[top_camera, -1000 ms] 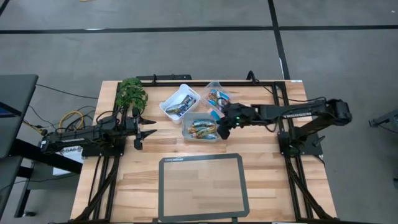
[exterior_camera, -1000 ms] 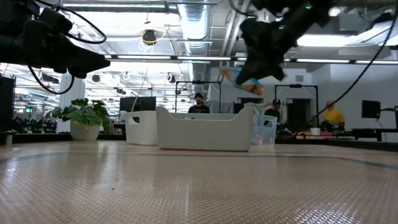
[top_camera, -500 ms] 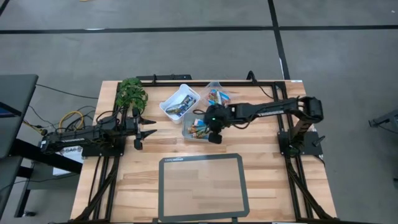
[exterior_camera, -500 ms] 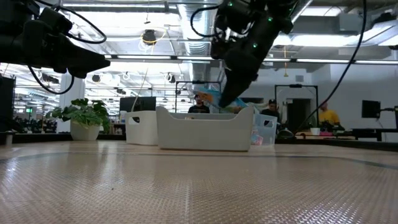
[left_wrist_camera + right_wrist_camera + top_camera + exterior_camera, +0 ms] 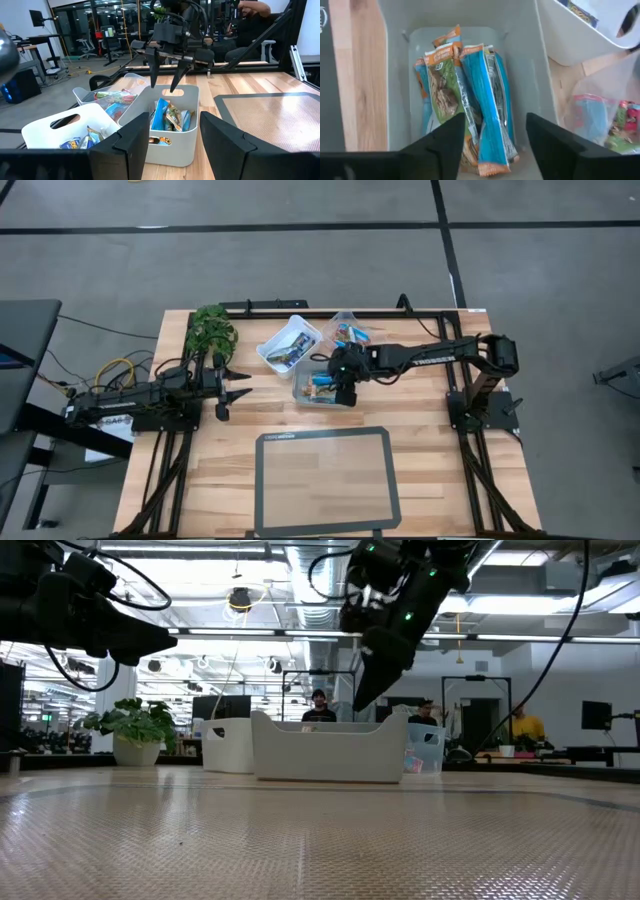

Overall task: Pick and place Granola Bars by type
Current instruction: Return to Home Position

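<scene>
Robotics lab, ceiling ducts (image 5: 312, 570), desks (image 5: 42, 49) w/ monitors (image 5: 36, 18)

We are seeing the table (image 5: 200, 470) under bright, even light from above, with only faint shadows. In the low view, ceiling lights (image 5: 305, 570) are glaring, turning the arms (image 5: 395, 620) into dark silhouettes. Soft light is reaching the bars (image 5: 487, 100).

In the low view the gray tub (image 5: 330, 755) walls off its bars (image 5: 485, 110), from above the right gripper (image 5: 337, 388) covers some of them, and the right wrist view crops the white tub (image 5: 580, 35) and clear tub (image 5: 600, 115).
</scene>
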